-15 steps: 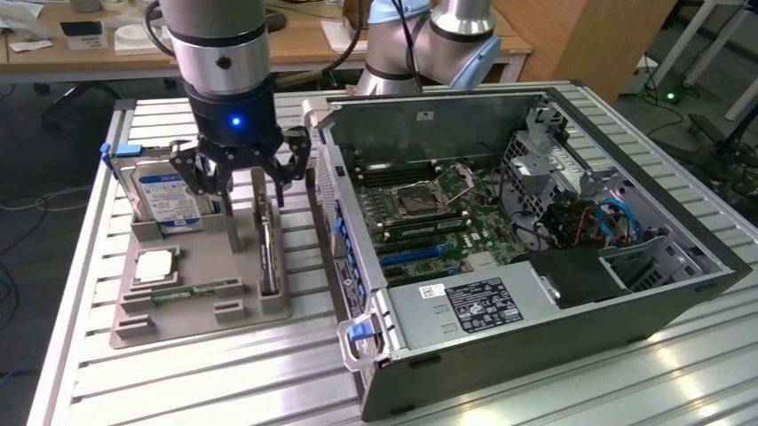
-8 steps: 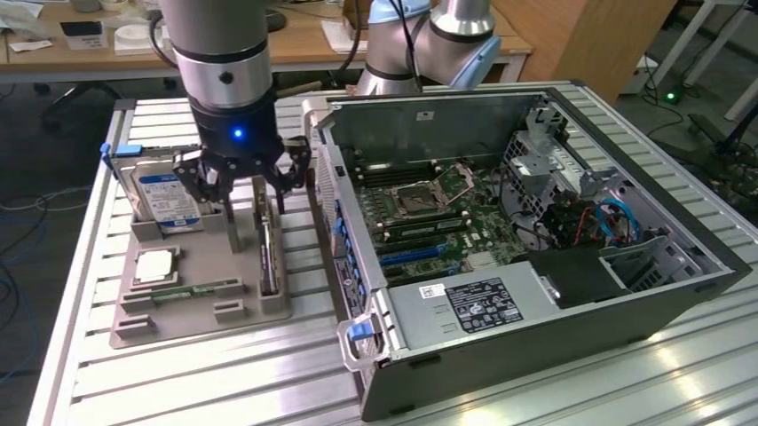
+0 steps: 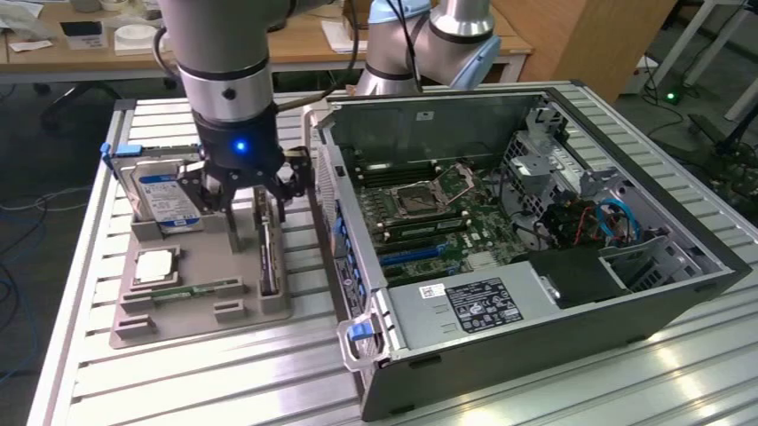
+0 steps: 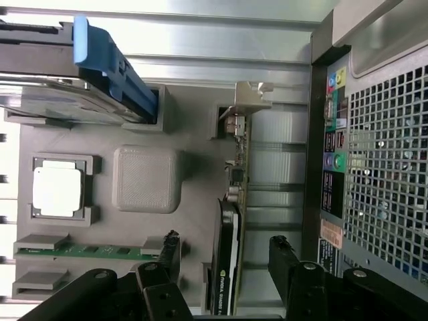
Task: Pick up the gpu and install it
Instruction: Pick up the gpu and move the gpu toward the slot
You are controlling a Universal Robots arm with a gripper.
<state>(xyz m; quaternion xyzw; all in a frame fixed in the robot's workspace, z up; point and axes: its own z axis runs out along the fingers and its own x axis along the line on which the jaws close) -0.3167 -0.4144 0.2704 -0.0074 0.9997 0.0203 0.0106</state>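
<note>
Two fingers (image 4: 286, 264) of the gripper (image 3: 254, 204) spread wide astride the gpu (image 4: 231, 221); gripping nothing. The gpu stands on edge in the tray (image 4: 194, 167), likely so its faces can be pinched.

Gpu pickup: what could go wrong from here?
1. The gpu stands on edge in the tray, between the fingers of the open gripper. Closing off-centre could tilt it or jam it in its slot.
2. One finger hangs close to the case and might clip that wall on the way down.
</note>
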